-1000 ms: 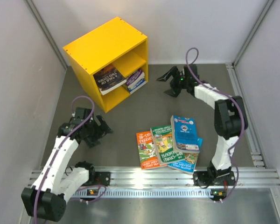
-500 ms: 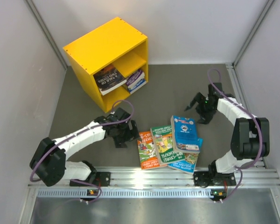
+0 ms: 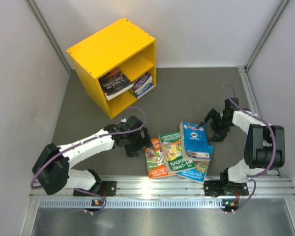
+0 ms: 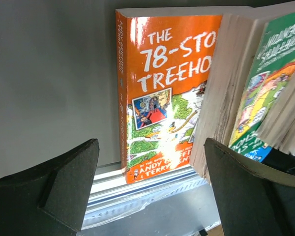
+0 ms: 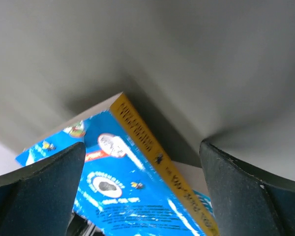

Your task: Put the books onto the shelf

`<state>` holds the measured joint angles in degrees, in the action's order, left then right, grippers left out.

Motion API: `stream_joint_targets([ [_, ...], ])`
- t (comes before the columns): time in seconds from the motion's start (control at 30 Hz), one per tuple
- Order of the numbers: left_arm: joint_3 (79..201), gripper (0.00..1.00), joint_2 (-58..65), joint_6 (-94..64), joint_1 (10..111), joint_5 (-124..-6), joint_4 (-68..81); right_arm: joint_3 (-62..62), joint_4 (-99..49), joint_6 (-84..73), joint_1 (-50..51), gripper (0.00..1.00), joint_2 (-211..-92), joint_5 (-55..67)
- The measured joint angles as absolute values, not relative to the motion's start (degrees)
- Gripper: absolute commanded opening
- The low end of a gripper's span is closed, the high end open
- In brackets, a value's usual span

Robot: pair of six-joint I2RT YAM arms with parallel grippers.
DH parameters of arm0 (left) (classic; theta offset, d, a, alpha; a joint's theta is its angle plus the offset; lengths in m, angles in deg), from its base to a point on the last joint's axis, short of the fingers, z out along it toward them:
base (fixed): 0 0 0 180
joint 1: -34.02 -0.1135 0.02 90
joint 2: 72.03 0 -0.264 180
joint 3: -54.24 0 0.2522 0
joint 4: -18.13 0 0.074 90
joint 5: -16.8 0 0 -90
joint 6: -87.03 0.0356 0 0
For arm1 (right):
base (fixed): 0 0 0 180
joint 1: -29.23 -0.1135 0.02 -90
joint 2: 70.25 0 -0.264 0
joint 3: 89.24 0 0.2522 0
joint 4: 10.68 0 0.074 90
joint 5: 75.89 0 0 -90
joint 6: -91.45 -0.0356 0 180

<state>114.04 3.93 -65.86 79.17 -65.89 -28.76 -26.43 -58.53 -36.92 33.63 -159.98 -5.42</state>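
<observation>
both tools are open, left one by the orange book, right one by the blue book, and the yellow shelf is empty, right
Not quite: the yellow shelf is not empty. The top external view shows a dark-covered book and a small stack inside it. The rest holds: left tool open by the orange book, right tool open by the blue book.
</observation>
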Motion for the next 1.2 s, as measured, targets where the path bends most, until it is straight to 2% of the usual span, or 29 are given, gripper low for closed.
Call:
stream_joint_targets([
  [0.23, 111.8, 0.92, -3.0, -69.7, 80.5, -68.6, -29.7, -36.0, -47.7, -40.7, 33.7, 1.00, -155.6, -18.1],
  [0.3, 111.5, 0.92, -4.1, -70.9, 81.2, -69.3, -30.2, -38.5, -43.3, -42.3, 33.8, 0.93, -155.4, -22.1],
  [0.33, 111.4, 0.92, -4.4, -71.5, 81.7, -69.9, -30.7, -39.6, -41.3, -42.8, 33.8, 0.73, -155.4, -23.6],
  [0.43, 111.4, 0.92, -5.2, -73.2, 83.3, -71.3, -32.1, -43.3, -36.3, -43.6, 33.8, 0.39, -155.5, -25.6],
  [0.47, 111.4, 0.92, -5.6, -73.7, 83.8, -71.8, -32.5, -44.5, -35.1, -43.7, 33.8, 0.24, -155.5, -25.7],
  [0.5, 111.4, 0.92, -5.9, -74.2, 84.3, -72.2, -32.8, -45.4, -34.1, -43.6, 33.9, 0.18, -155.5, -25.8],
  [0.53, 111.3, 0.92, -6.3, -74.8, 84.7, -72.8, -33.1, -45.9, -33.0, -43.8, 34.2, 0.05, -155.3, -27.3],
  [0.57, 111.3, 0.92, -6.6, -75.2, 85.1, -73.1, -33.3, -46.0, -32.2, -43.3, 34.1, 0.00, -155.0, -28.3],
  [0.77, 111.3, 0.92, -6.9, -77.0, 87.0, -75.2, -33.8, -46.2, -31.9, -43.1, 33.9, 0.00, -153.1, -27.7],
  [0.93, 112.0, 0.94, -6.9, -76.9, 87.5, -76.8, -33.8, -45.5, -36.3, -43.5, 33.9, 0.00, -146.6, -25.0],
  [1.2, 119.5, 0.97, -7.9, -72.8, 87.5, -79.0, -23.9, -32.5, -46.7, -43.8, 32.3, 0.00, -142.0, -23.1],
])
